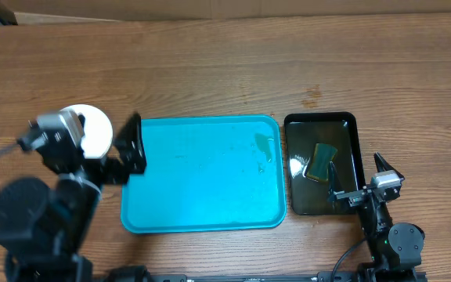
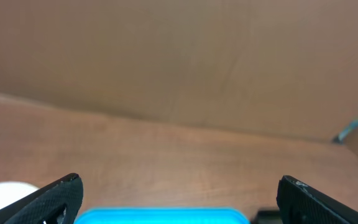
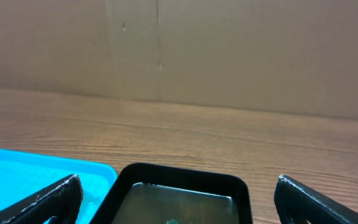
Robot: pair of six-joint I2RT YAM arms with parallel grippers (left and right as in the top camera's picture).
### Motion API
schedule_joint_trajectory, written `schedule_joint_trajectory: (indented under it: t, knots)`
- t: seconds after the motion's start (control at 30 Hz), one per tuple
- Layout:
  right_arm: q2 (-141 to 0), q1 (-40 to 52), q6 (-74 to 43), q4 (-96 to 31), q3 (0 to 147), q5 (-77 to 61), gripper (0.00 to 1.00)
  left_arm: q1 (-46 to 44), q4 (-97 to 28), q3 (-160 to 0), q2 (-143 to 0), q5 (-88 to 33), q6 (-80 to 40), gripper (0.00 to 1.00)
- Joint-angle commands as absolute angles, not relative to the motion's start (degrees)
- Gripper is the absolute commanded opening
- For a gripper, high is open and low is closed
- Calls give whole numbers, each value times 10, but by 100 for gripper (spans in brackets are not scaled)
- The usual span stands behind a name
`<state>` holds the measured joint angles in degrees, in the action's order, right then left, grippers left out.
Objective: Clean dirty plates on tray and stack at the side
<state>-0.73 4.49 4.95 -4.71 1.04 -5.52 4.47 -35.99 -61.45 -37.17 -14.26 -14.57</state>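
Observation:
The turquoise tray (image 1: 202, 176) lies in the middle of the table with no plates on it, only wet streaks near its far right corner. A white plate (image 1: 98, 131) rests on the bare wood left of the tray, partly hidden by my left arm; how many plates lie there I cannot tell, and no yellow-green plate shows. My left gripper (image 1: 129, 147) is open and empty at the tray's left edge. In the left wrist view the gripper (image 2: 179, 182) faces the tray's rim (image 2: 166, 216), with the plate (image 2: 2, 190) at the left. My right gripper (image 1: 360, 178) is open and empty.
A glossy black tray (image 1: 351, 157) holding water and a green sponge (image 1: 320, 160) stands right of the turquoise tray. In the right wrist view my gripper (image 3: 178, 182) hovers over the black tray (image 3: 179, 173), next to the turquoise tray (image 3: 36, 171). A cardboard wall stands behind the table.

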Motion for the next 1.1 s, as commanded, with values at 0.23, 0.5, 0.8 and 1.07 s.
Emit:
schedule_joint_trajectory:
  t: [0.23,0.5,0.8,1.07]
  knots:
    - [-2,41,54,-44,4,-52,100,41,-362,-329,-176,-134,-134,100]
    - [-2,41,54,-44,4,-52,100,41,-292,-183,-51,-87,-137,100]
    - [-2,41,54,-44,4,-52,100,41,120,-78,-2,-76,-154,100]
    - [-2,41,54,-44,4,-52,100,41,179,-6,-2,-16,-198,100]
